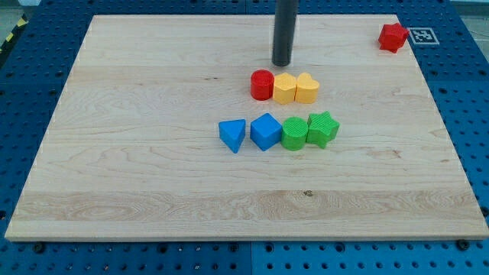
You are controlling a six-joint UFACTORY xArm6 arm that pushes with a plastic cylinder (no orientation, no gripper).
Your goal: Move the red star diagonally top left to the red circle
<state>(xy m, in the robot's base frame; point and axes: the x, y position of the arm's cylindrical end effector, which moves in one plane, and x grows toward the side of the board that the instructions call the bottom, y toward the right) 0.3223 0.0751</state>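
The red star [393, 37] sits at the board's top right corner. The red circle [262, 85] stands near the middle top of the board, touching the left end of a row with two yellow blocks. My tip [282, 63] is just above and slightly right of the red circle, a small gap from it, and far left of the red star.
A yellow hexagon block [285, 88] and a yellow heart block [307, 88] sit right of the red circle. Below is a row: blue triangle [233, 135], blue cube [267, 131], green circle [294, 133], green star [322, 128]. A marker tag [422, 35] lies beside the red star.
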